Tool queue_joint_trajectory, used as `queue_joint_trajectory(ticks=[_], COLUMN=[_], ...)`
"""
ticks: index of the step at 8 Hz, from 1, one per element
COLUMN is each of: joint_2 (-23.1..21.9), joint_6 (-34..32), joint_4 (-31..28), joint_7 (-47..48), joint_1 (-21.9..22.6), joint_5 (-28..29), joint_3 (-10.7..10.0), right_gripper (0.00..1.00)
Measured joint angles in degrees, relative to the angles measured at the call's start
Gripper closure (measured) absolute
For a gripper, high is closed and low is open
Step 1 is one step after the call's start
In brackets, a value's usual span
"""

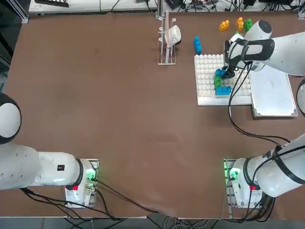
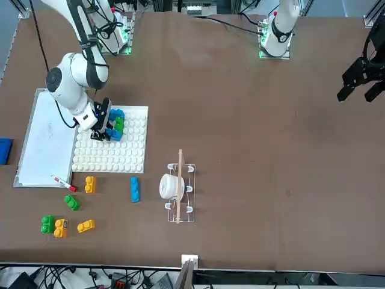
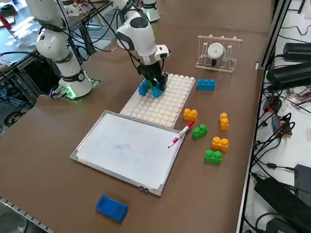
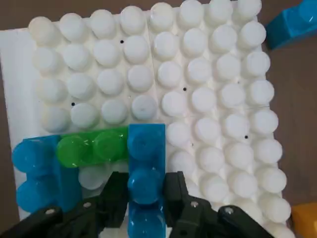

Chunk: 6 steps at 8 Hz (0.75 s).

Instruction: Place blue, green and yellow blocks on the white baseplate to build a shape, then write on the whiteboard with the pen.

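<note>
The right end effector (image 4: 144,191) is seen pointing down over the white baseplate (image 4: 208,99), its two black fingers (image 4: 115,198) clenched on the long sides of a blue block (image 4: 145,171) that stands on the studs. This gripped blue block is joined at one end to a green block (image 4: 91,147), which in turn meets a second blue block (image 4: 37,171); together the three form a U-like shape near one edge of the plate. In the top view, the end effector (image 1: 225,72) is placed over the right part of the baseplate (image 1: 207,76), with the blue and green pieces just beneath and below it.

The whiteboard (image 3: 129,148) is laid flat on the desk (image 1: 105,109) directly beside the baseplate, touching or nearly touching it along one edge. The pen (image 3: 181,134), red-capped, is found lying at the whiteboard's far corner, partly over its frame.

Loose blocks are scattered on the desk beyond the plate: a single blue block (image 3: 206,84) near a small wire rack (image 3: 217,52), three yellow blocks (image 3: 190,114) (image 3: 224,121) (image 3: 219,143) and two green blocks (image 3: 199,131) (image 3: 213,156). A plain blue pad (image 3: 112,208) is seen apart, past the opposite end of the whiteboard.
</note>
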Motion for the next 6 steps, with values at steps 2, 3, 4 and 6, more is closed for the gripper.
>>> queue_joint_trajectory(ticks=[2, 3, 4, 6], joint_2=[0.00, -0.01, -0.01, -0.01], joint_6=[0.26, 0.65, 1.12, 1.53], joint_4=[-0.10, -0.24, -0.40, -0.55], joint_7=[0.00, -0.01, -0.02, -0.42], joint_1=[0.03, 0.07, 0.10, 0.13], joint_5=[0.00, 0.00, -0.01, -0.10], joint_3=[0.02, 0.07, 0.13, 0.20], right_gripper=[0.60, 0.60, 0.60, 0.60])
